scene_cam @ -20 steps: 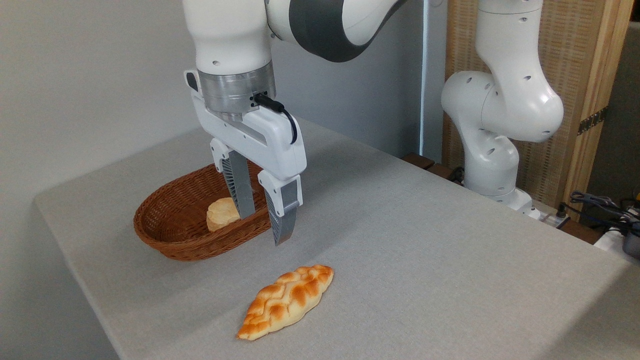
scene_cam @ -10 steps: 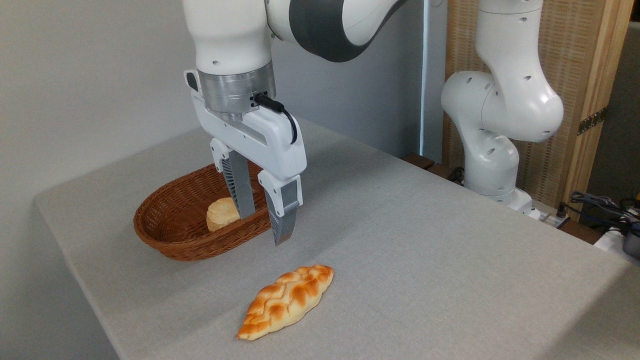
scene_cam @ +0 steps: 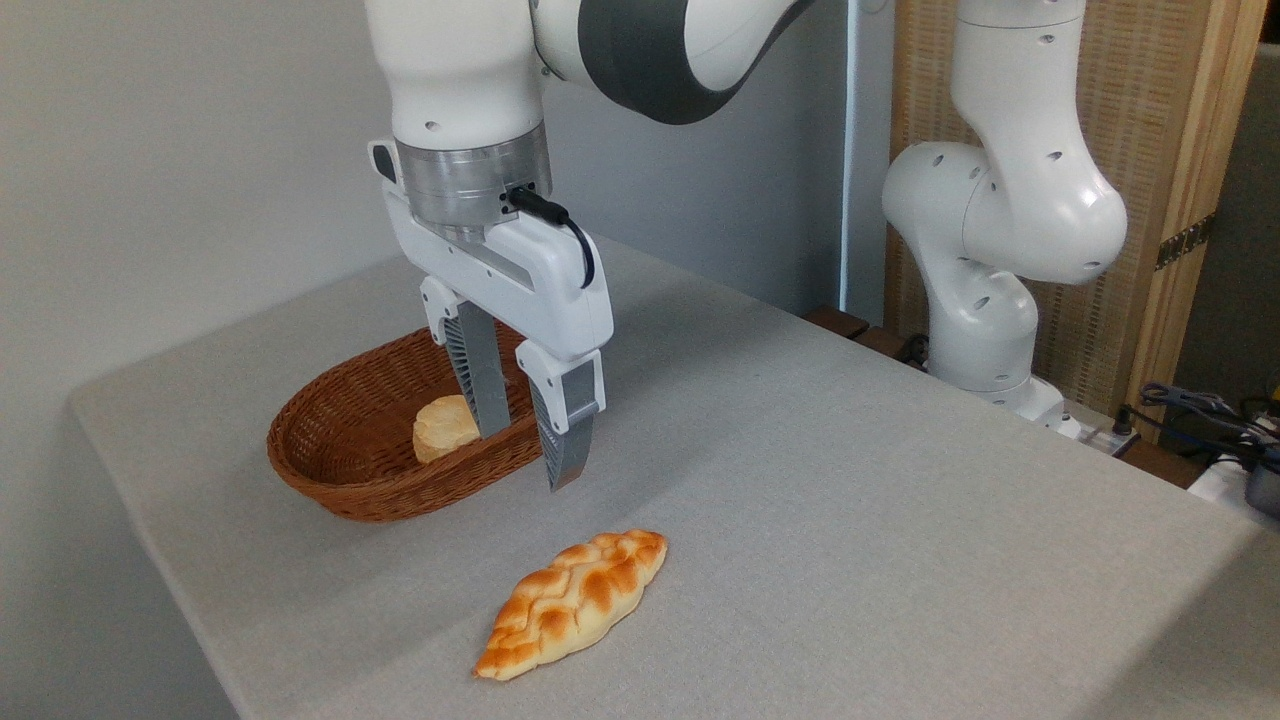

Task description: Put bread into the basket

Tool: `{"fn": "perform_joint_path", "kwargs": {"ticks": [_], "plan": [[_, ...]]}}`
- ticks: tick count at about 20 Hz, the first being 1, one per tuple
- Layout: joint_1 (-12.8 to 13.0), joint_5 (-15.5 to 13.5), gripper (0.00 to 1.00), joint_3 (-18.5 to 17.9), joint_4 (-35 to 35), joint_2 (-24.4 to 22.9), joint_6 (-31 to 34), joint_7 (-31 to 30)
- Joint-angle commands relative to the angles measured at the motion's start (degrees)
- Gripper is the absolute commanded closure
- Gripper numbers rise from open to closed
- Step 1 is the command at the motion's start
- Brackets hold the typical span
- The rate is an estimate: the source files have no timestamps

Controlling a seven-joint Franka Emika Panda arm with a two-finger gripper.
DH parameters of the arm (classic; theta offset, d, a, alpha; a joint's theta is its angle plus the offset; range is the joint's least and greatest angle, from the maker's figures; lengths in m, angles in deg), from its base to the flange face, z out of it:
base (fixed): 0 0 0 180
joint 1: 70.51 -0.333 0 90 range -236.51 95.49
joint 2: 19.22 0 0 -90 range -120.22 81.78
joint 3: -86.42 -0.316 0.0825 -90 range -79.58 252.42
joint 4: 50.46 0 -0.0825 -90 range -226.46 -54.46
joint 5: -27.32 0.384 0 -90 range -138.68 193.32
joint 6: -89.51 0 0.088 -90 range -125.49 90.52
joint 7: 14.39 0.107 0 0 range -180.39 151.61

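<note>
Nothing has shifted: the gripper (scene_cam: 527, 458) hangs empty, fingers parted, over the basket (scene_cam: 330, 470) rim (a roll (scene_cam: 445, 427) inside); the bread (scene_cam: 572, 603) lies below it on open table (scene_cam: 850, 520).

Grey-clothed table (scene_cam: 850, 520), plain pale wall (scene_cam: 180, 150), woven wooden-framed screen (scene_cam: 1170, 150).
</note>
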Motion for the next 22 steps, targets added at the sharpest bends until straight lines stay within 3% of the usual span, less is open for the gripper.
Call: {"fn": "perform_joint_path", "kwargs": {"ticks": [1, 22], "plan": [[-0.36, 0.15, 0.00, 0.10, -0.51, -0.66, 0.02, 1.06], [-0.36, 0.68, 0.00, -0.08, -4.12, -0.92, -3.67, 1.24]]}}
